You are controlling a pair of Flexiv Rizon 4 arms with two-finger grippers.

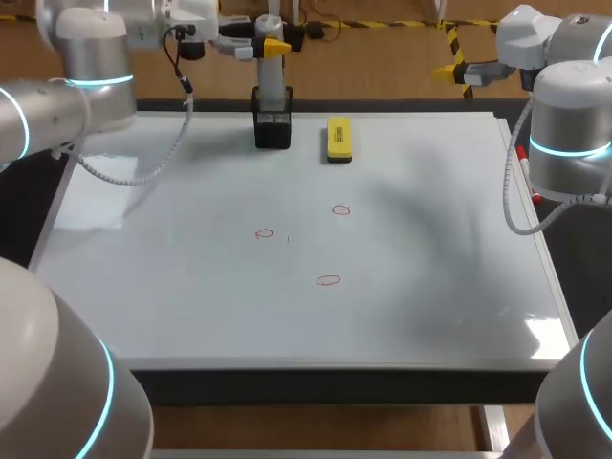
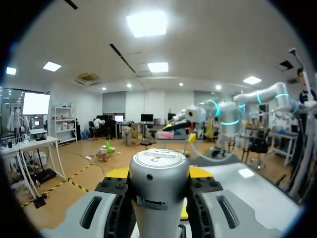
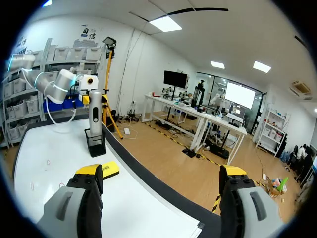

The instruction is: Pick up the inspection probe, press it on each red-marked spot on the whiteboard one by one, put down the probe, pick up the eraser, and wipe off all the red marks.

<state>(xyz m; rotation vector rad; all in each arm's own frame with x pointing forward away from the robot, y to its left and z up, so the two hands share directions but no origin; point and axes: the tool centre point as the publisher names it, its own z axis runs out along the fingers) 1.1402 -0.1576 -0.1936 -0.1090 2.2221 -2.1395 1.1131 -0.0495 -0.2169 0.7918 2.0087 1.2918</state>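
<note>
The silver inspection probe (image 1: pixel 272 76) stands upright in a black mesh holder (image 1: pixel 273 130) at the whiteboard's far edge. My left gripper (image 1: pixel 270 44) is shut on its upper part. In the left wrist view the probe (image 2: pixel 158 193) fills the gap between both finger pads (image 2: pixel 115 198). The yellow eraser (image 1: pixel 339 139) lies just right of the holder. Three red rings (image 1: pixel 341 210) (image 1: pixel 265 233) (image 1: pixel 328 280) mark the middle of the whiteboard (image 1: pixel 172 287). My right gripper (image 3: pixel 161 173) is open and empty, out past the board's far right corner, with the probe (image 3: pixel 95 116) and eraser (image 3: pixel 111 169) ahead of it.
The whiteboard covers nearly the whole table, with a dark rim (image 1: pixel 325 378) along the near side. A red and white pen (image 1: pixel 523 153) lies off the board's right edge under my right arm (image 1: pixel 569 124).
</note>
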